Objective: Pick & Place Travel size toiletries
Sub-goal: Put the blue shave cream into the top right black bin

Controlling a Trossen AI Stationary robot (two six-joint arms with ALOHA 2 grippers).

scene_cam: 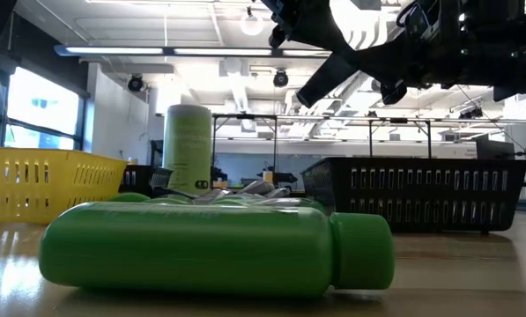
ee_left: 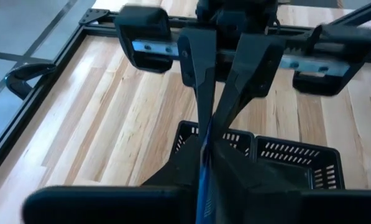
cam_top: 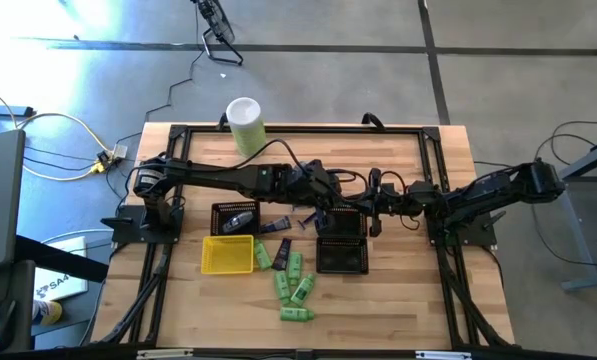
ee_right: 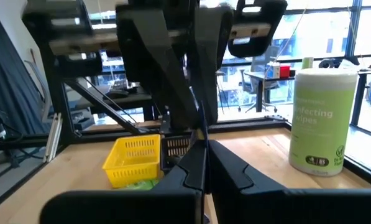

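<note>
Nearest the table's front edge, a cluster of small green bottles (cam_top: 292, 283) lies on the wood beside the yellow basket (cam_top: 227, 254), with dark tubes (cam_top: 273, 227) just behind them. Above the right-hand black mesh basket (cam_top: 341, 240) the two arms meet tip to tip: the right gripper (cam_top: 375, 203) is pinched shut on a thin bluish packet (ee_left: 204, 163), and the left gripper (cam_top: 330, 194) also touches it, fingers nearly closed. Farther back stands the pale-green wipes canister (cam_top: 246, 124).
</note>
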